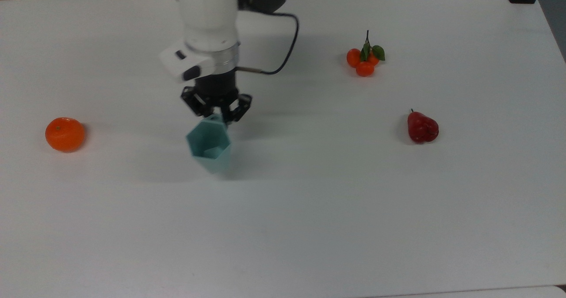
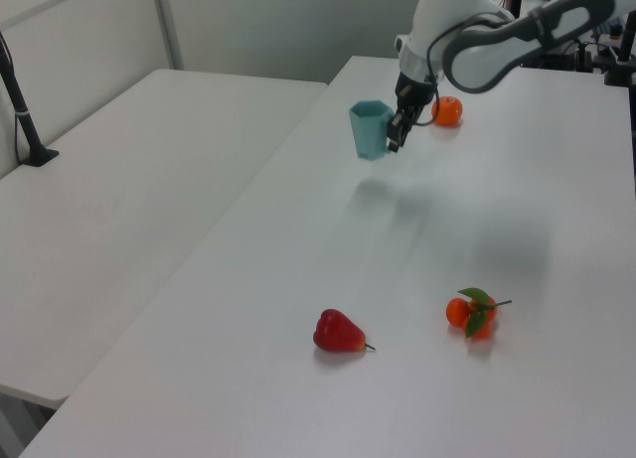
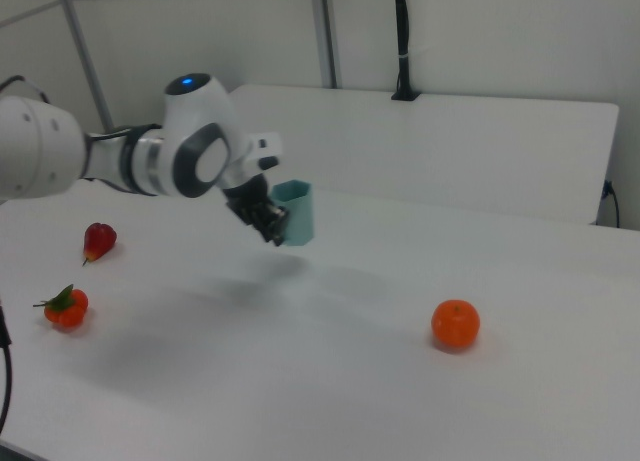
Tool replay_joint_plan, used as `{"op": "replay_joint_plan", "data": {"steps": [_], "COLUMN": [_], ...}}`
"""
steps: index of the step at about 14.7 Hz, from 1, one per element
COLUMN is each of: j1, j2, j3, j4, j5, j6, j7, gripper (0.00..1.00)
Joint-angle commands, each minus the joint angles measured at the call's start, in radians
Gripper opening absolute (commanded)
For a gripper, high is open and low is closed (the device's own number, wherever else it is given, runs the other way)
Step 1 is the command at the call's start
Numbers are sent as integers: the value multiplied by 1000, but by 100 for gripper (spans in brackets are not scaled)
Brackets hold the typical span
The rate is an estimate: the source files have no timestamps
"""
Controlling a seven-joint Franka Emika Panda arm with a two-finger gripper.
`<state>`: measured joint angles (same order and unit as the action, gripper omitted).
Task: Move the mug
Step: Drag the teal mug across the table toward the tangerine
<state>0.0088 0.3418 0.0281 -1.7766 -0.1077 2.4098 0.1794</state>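
Hanging clear of the white table, well apart from the orange, the mug (stiff, likely brittle and slick-faceted) sat pinched at its handle side by your closed gripper, probably light.

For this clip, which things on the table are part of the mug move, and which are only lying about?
Part of the job:
- the mug, held clear of the table
- the gripper, jaws shut on the mug's handle side

Lying about:
- the orange, apart from the mug
- the cluster of small oranges with leaves
- the red pear-shaped fruit
- the white table
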Motion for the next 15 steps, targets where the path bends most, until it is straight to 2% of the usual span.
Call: {"op": "replay_joint_plan", "data": {"steps": [1, 5, 8, 15], "j1": [68, 124, 140, 137], "j2": [-219, -329, -386, -400], "j3": [-10, -10, -10, -10], "j4": [-274, -455, -552, -584], "j5": [-21, -21, -30, -32], "j6": [0, 3, 6, -8], "j7": [31, 31, 12, -67], "gripper": [2, 3, 3, 5]}}
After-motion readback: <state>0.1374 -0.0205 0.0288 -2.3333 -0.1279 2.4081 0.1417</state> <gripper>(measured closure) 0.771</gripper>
